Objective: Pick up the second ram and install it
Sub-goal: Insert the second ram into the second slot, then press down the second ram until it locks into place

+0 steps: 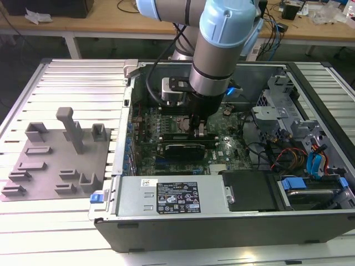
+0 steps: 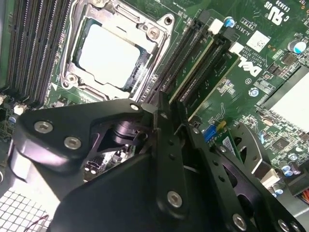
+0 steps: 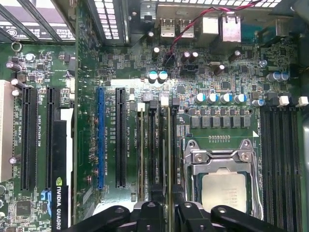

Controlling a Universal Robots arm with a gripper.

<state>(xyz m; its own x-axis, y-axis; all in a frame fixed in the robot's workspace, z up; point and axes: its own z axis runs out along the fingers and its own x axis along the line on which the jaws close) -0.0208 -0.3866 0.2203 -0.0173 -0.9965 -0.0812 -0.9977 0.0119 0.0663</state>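
In the exterior view my gripper (image 1: 201,133) reaches down into the open computer case (image 1: 222,221), just to the exterior view's right of the processor socket (image 1: 176,123). In the second wrist view the black fingers (image 2: 161,113) stand close together over the memory slots (image 2: 186,58). A thin pale-green strip, the second ram (image 2: 195,70), lies edge-on between two black slots and runs in between the fingers. The gripper (image 2: 171,108) looks shut on it. In the first wrist view the gripper (image 3: 169,208) sits over the slots (image 3: 154,145) beside the socket (image 3: 222,183).
A wide black card (image 1: 183,148) sits in front of the gripper. A grey power supply (image 1: 172,197) lies along the front wall, with drive bays and cables (image 1: 310,160) at the exterior view's right. A grey fixture tray (image 1: 55,160) lies outside the case.
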